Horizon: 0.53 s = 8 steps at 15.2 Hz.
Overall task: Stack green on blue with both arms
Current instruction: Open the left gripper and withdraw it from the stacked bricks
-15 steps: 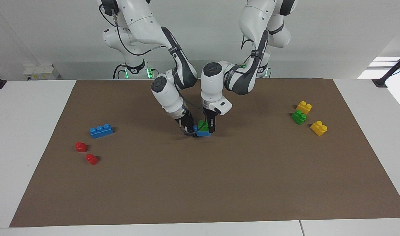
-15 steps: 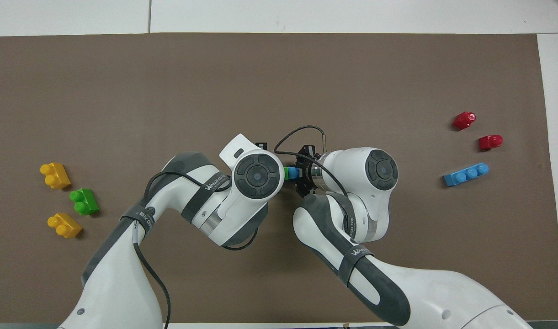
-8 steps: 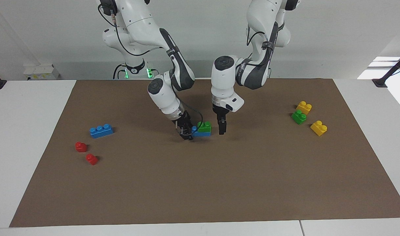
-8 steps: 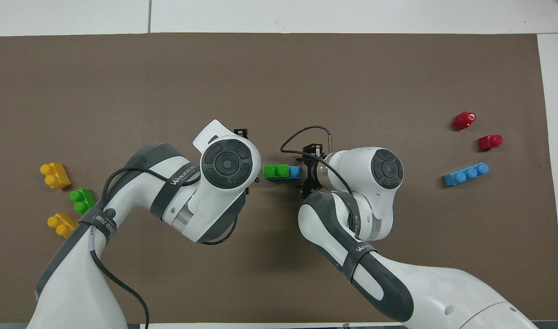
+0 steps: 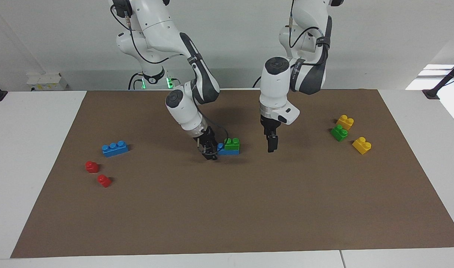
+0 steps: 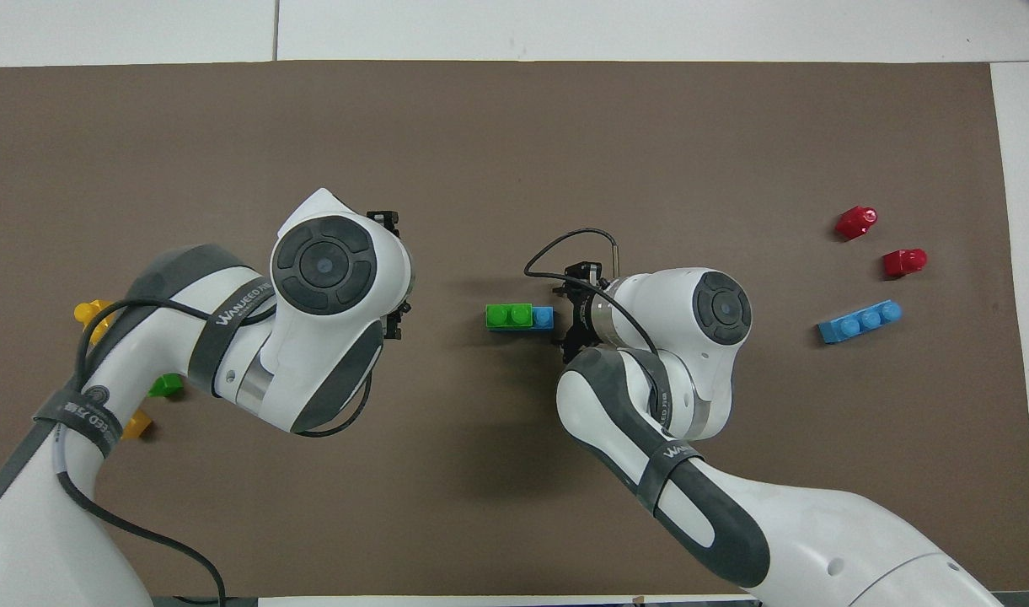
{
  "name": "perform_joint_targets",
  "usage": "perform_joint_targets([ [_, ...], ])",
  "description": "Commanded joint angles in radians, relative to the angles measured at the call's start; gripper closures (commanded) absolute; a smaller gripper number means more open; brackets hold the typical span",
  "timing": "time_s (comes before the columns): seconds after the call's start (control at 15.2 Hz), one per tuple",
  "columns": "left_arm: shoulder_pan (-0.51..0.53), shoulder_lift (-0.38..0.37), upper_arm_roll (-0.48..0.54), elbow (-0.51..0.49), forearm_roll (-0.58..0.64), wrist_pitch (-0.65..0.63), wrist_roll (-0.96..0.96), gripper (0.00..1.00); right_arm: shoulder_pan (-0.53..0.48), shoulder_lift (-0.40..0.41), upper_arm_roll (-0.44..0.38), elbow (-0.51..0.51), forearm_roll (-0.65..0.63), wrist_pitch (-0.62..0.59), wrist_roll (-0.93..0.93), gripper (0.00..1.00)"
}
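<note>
A green two-stud brick (image 5: 231, 144) sits stacked on a blue three-stud brick (image 5: 224, 151) mid-mat; in the overhead view the green brick (image 6: 508, 315) leaves one blue stud (image 6: 543, 317) bare. My right gripper (image 5: 211, 153) is low at the blue brick's bare end, open, and holds nothing; it also shows in the overhead view (image 6: 564, 318). My left gripper (image 5: 271, 144) is open and empty above the mat, beside the stack toward the left arm's end. In the overhead view its fingertips stick out from under its own wrist.
A second green brick (image 5: 339, 133) and two yellow bricks (image 5: 344, 121) (image 5: 361, 145) lie toward the left arm's end. A second blue brick (image 5: 115, 148) and two red bricks (image 5: 92, 166) (image 5: 104, 181) lie toward the right arm's end.
My left gripper let go of the green brick, rose and moved away toward the left arm's end. My right gripper drew back slightly from the blue brick. The stack stayed put.
</note>
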Motion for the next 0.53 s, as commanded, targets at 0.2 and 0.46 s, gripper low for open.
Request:
perform_joint_targets([
  [0.2,0.075,-0.056,0.0,-0.003,0.006,-0.076,0.181,0.0,-0.087,-0.018,0.009,-0.023,0.031,-0.047,-0.147,0.22],
  [0.46,0.148,-0.08,-0.001,0.0,0.002,-0.102,0.376,0.0,-0.18,-0.041,0.009,-0.02,0.031,-0.14,-0.273,0.22],
])
